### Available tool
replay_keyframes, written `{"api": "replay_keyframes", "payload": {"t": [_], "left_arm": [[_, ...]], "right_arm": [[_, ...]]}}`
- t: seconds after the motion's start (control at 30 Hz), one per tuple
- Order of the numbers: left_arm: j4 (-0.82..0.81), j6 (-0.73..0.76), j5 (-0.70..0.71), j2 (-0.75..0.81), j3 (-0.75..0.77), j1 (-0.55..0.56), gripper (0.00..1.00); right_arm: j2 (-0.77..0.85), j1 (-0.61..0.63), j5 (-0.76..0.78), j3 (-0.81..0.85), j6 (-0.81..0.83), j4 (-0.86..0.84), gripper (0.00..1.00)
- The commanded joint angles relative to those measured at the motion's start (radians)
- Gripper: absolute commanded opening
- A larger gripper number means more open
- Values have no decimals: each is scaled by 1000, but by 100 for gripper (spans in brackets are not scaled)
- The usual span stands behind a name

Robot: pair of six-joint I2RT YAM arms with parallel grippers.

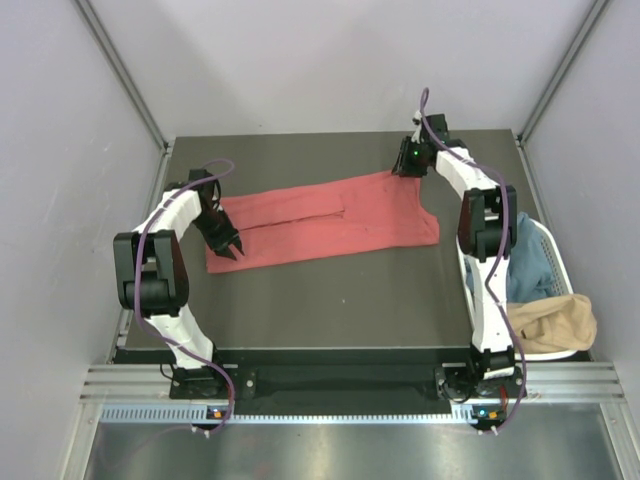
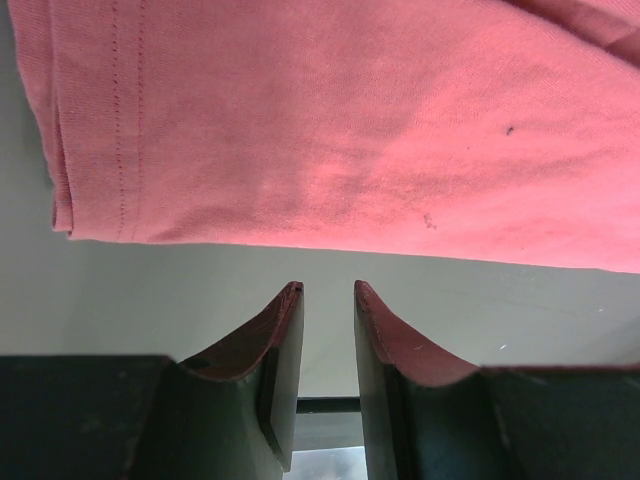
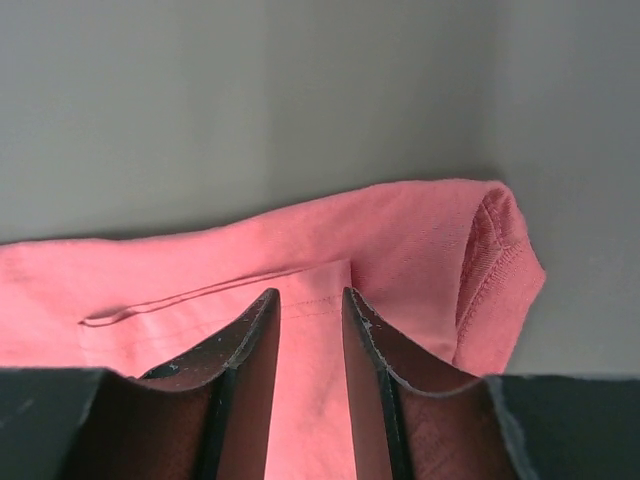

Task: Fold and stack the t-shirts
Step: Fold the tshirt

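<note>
Dark worktop [image 1: 330,300], grey walls: a coral-red t-shirt [image 1: 330,220] lies as a long strip running left to right across the far half. The left arm [image 1: 168,218] has its jaws slightly parted and empty beside the near-left corner. The right arm [image 1: 480,200] has its jaws likewise over the far-right corner.

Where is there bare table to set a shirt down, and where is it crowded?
Free: the tabletop strip between the coral-red shirt and the near edge; a narrower strip behind the shirt, left of the right claw. Crowded: the white basket, holding the blue shirt and tan shirt.
</note>
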State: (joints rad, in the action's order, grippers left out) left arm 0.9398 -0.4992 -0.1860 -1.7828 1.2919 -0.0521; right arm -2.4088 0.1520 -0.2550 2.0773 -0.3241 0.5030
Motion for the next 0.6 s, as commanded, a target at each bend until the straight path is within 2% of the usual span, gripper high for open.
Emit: {"api": "replay_keyframes", "payload": {"t": [0.0,0.57], "left_arm": [[11,-9,3,48,-8,-5,32],[8,-6,-9,49,-29,-5,33]], "right_arm": [[-23,-2,14,44,17,-9,32],[-56,-16,40,106,43,12,32]]}}
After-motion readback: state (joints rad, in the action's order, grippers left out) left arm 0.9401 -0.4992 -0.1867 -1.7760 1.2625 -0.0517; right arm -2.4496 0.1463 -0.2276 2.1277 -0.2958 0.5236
